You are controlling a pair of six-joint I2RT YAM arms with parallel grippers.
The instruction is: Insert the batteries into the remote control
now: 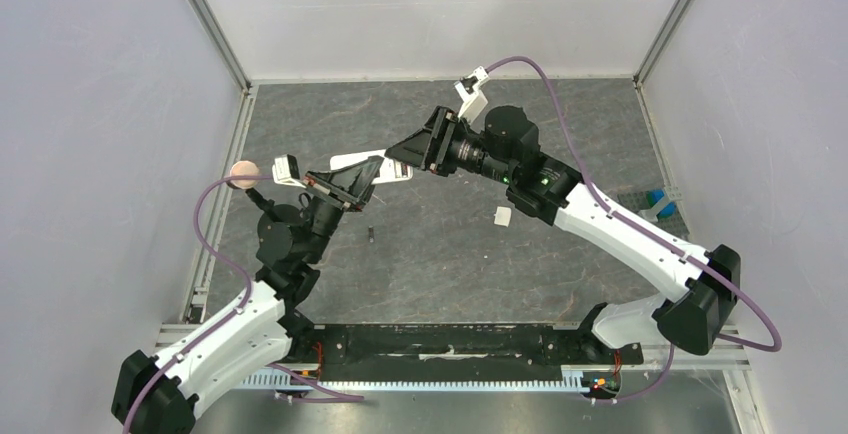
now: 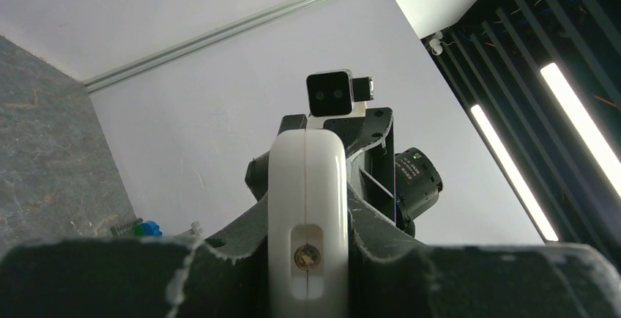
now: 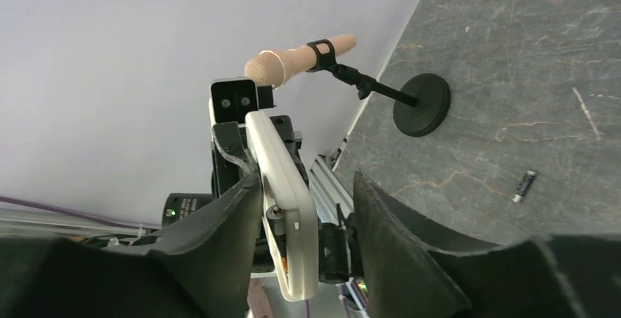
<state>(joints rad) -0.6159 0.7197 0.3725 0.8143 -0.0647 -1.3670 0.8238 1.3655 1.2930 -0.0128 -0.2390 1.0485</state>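
Observation:
The white remote control (image 1: 350, 161) is held in the air, clamped edge-on between my left gripper's (image 1: 350, 182) fingers; in the left wrist view the remote (image 2: 306, 186) fills the gap of that gripper (image 2: 307, 241). My right gripper (image 1: 405, 154) is open, its jaws either side of the remote's free end (image 3: 289, 186), the left finger close against it. A dark cylinder, seemingly a battery (image 3: 275, 220), sits in the remote's open side. Another battery (image 3: 524, 186) lies on the table, also visible from above (image 1: 369, 235).
A small white square cover piece (image 1: 502, 217) lies right of centre. A pink-headed microphone on a round black stand (image 3: 421, 104) stands at the left edge (image 1: 243, 174). A blue object (image 1: 658, 200) lies at the right edge. White walls surround the table.

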